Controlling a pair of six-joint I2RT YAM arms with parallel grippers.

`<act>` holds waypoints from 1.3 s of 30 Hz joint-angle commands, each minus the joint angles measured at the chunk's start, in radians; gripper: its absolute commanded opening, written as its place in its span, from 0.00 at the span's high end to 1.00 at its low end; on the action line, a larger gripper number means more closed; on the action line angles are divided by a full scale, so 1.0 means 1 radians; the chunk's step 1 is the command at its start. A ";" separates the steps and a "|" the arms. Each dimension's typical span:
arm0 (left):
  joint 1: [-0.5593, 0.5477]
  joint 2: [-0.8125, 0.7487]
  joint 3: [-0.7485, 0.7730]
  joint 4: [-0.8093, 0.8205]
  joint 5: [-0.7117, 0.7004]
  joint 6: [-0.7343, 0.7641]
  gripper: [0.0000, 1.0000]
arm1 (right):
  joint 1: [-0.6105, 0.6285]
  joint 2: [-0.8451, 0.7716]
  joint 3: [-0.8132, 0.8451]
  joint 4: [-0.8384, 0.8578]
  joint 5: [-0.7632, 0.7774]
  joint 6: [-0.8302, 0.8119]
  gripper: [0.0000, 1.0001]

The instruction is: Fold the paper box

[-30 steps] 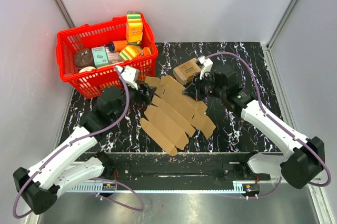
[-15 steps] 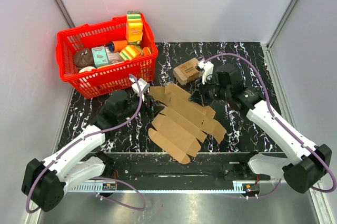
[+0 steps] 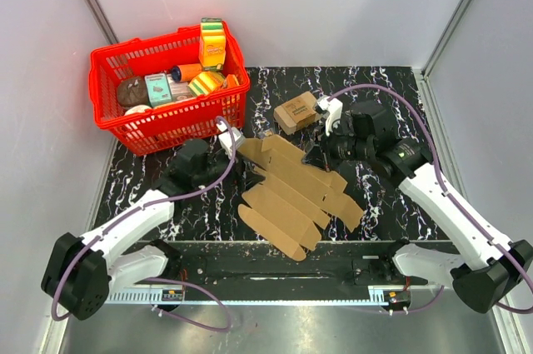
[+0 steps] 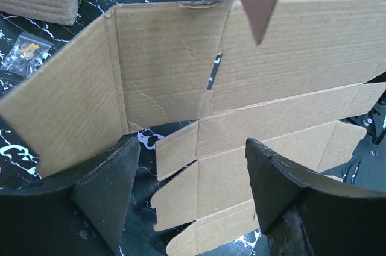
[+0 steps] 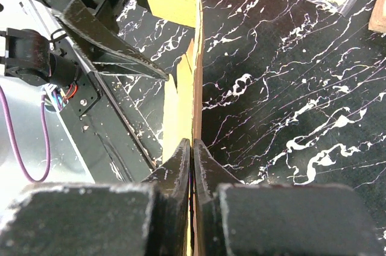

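The black table (image 3: pixel 391 96) carries a red basket (image 3: pixel 166 125) in its far left corner. The paper box (image 3: pixel 291 196), unfolded, lies mid-table toward the near edge. The right gripper (image 5: pixel 192 147) pinches 1 raised flap, likely to crease it. The left gripper (image 4: pixel 189 147) faces the sheet, jaws spread.

Paper box (image 3: pixel 291 191) lies before, right of basket (image 3: pixel 179 121).

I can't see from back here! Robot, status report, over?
Left gripper open, facing the paper box. Right gripper shut on its edge. Box unfolded, partly lifted. Small printed box close behind it.
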 commanded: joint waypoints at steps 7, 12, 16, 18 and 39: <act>0.006 0.067 -0.004 0.069 0.037 0.025 0.29 | 0.008 -0.036 0.059 0.001 -0.057 -0.004 0.91; 0.006 0.104 -0.009 0.089 0.076 0.016 0.35 | 0.010 -0.037 0.056 0.001 -0.056 -0.005 0.91; 0.006 0.107 -0.015 0.094 0.087 0.011 0.42 | 0.010 -0.040 0.056 0.001 -0.056 -0.007 0.91; 0.006 0.101 -0.013 0.091 0.083 0.010 0.47 | 0.010 -0.040 0.054 0.001 -0.053 -0.007 0.91; -0.046 0.025 -0.021 0.057 -0.139 -0.069 0.69 | 0.010 -0.031 0.024 0.074 -0.062 0.073 0.91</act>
